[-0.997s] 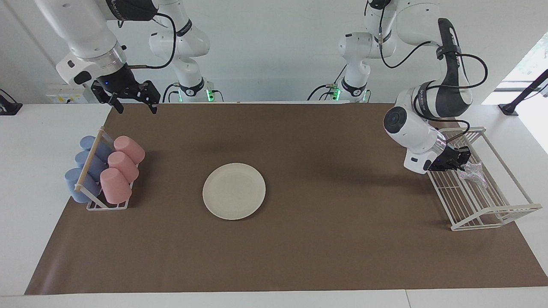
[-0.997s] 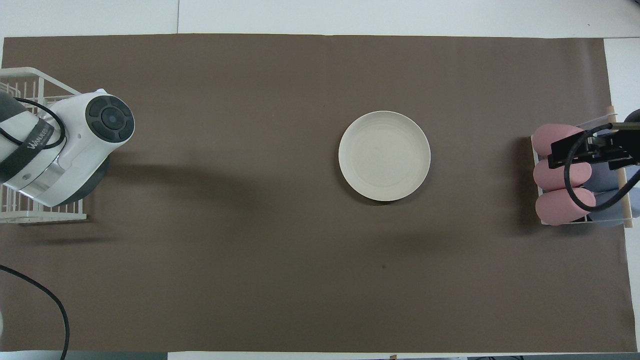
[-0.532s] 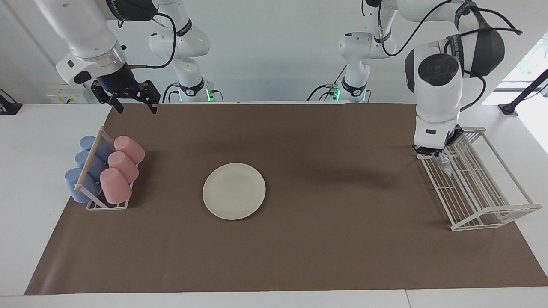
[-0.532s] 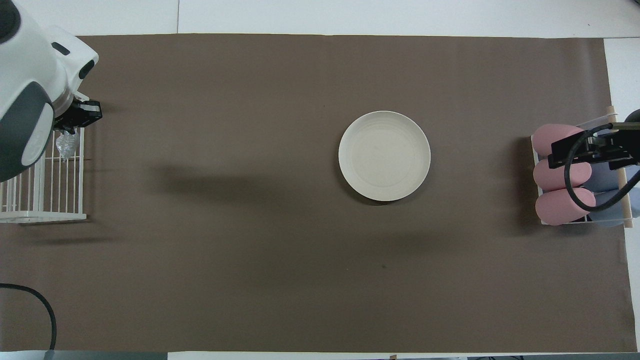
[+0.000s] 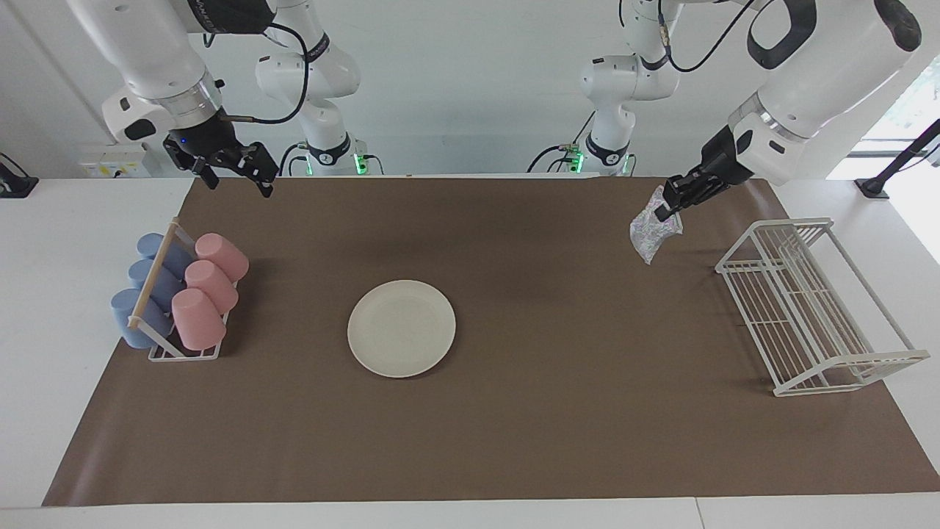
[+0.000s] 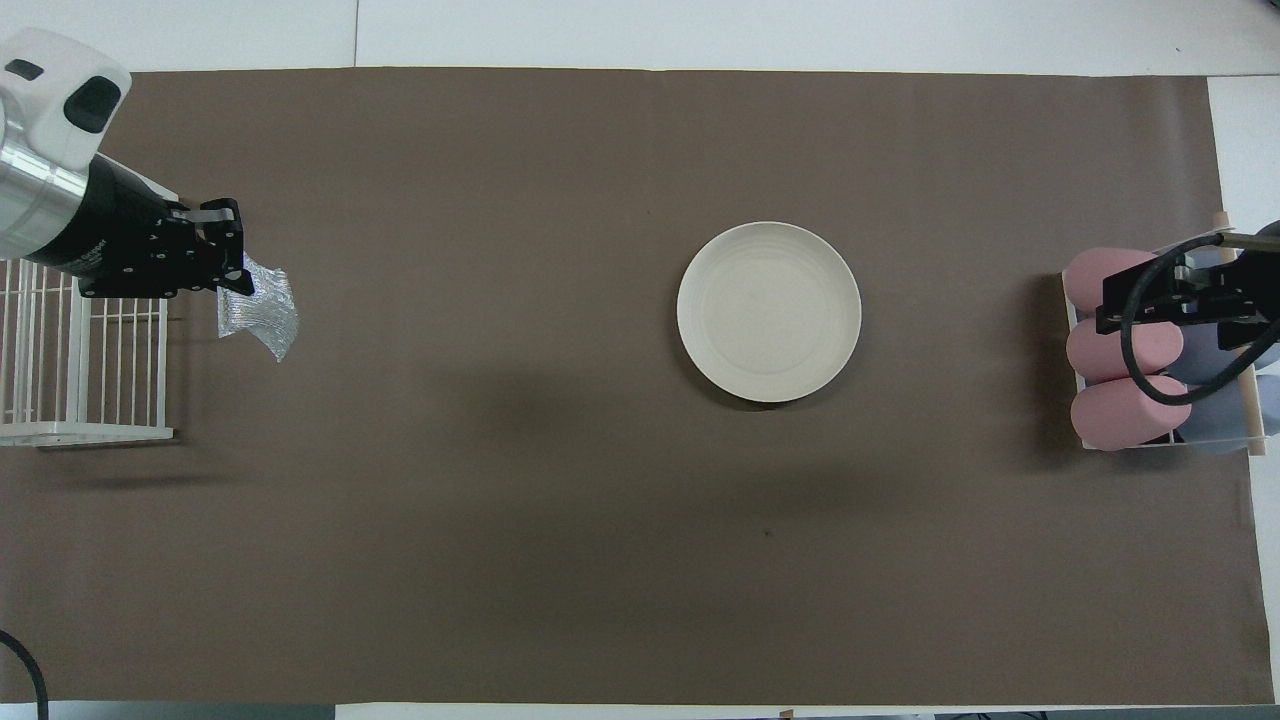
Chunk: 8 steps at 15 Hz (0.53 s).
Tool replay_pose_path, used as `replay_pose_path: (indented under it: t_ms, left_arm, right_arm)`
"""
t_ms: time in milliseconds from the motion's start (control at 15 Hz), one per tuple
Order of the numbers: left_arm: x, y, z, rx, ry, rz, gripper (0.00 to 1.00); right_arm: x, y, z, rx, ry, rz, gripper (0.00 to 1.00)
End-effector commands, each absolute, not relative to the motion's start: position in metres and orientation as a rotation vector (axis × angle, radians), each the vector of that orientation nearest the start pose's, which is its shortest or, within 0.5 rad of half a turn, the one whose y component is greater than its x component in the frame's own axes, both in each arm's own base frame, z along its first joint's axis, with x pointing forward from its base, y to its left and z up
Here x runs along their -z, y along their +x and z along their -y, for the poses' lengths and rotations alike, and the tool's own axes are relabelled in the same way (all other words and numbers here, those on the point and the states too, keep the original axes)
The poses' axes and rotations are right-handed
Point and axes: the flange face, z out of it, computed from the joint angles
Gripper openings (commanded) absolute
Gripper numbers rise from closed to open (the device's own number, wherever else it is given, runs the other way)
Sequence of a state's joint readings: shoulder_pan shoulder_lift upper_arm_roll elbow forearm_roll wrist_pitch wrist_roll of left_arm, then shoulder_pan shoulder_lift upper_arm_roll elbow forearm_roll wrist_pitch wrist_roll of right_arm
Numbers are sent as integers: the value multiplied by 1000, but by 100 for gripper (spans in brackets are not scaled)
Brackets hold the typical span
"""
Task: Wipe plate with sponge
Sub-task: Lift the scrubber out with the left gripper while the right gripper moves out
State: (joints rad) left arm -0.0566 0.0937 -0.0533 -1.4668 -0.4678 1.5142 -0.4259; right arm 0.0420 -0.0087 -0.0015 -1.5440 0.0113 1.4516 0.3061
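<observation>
Silvery mesh, the sponge (image 5: 651, 230) is pinched by one corner in the left gripper (image 5: 667, 211), hanging limp over the mat between rack (image 5: 808, 308) and plate (image 5: 401, 328). It is judged light, soft, easily crumpled. The waiting right gripper (image 5: 233, 175) is held with fingers apart.

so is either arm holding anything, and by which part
The left gripper holds the sponge by its top edge; it hangs over the mat. The right gripper holds nothing.

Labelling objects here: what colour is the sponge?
Silvery, sparkly mesh with faint pink-purple glints; the sponge shows best in the facing view.
</observation>
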Motion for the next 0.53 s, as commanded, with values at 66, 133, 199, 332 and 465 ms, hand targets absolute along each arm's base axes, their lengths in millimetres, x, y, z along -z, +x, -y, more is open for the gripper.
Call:
replay_pose_path:
  t_ms: [66, 133, 199, 332, 465]
  left_arm:
    - [-611, 535, 119, -492, -3748, 716, 0]
    - [-604, 527, 125, -510, -3802, 758, 0]
    - [-596, 518, 131, -524, -3863, 767, 0]
    - [-575, 499, 139, -584, -3978, 719, 0]
    - [-550, 486, 149, -644, -4072, 547, 0]
  right_arm:
    - [-641, 531, -49, -159, -3005, -743, 100]
    - [-641, 530, -60, -167, -2976, -842, 100]
    - [-646, 526, -67, -155, -2942, -949, 100]
    - [-653, 518, -87, -145, -2881, -1144, 100]
    - [-657, 512, -106, -147, -2761, -1418, 100]
